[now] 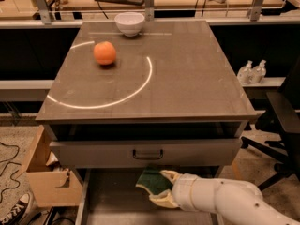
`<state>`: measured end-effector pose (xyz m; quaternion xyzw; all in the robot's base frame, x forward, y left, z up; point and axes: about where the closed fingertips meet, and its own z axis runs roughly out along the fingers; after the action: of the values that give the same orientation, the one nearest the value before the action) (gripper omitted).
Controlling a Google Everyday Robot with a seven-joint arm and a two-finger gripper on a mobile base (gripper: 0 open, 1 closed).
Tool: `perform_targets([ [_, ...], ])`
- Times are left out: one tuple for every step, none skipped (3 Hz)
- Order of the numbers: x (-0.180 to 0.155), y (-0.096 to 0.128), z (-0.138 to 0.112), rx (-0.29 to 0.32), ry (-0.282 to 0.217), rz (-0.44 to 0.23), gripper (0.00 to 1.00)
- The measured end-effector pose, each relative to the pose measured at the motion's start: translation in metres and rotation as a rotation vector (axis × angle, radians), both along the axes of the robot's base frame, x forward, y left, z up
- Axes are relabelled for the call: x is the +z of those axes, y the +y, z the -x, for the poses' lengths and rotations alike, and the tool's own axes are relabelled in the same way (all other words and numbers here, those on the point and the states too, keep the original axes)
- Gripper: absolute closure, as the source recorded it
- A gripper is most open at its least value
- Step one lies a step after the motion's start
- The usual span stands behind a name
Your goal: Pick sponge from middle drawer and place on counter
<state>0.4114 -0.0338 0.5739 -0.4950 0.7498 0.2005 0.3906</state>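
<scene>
The sponge (151,181) shows its dark green face, held just above the grey floor of the open middle drawer (110,203) at the bottom of the view. My gripper (161,187) reaches in from the lower right on a white arm, and its cream fingers (169,175) are shut on the sponge's right side. The counter (187,78) is a grey-brown top with a white arc line, above the drawers.
An orange fruit (104,53) and a white bowl (130,23) sit toward the back of the counter. A closed drawer front with a dark handle (147,153) is just above the sponge. A cardboard box (44,184) stands at the left, a black chair (281,121) at the right.
</scene>
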Motion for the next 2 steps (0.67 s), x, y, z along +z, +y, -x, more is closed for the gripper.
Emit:
perform_targets([
  [0.0039,-0.0341,0.0104,0.002,-0.012,0.037,1.0],
  [0.0039,-0.034,0.0105,0.002,-0.012,0.037,1.0],
])
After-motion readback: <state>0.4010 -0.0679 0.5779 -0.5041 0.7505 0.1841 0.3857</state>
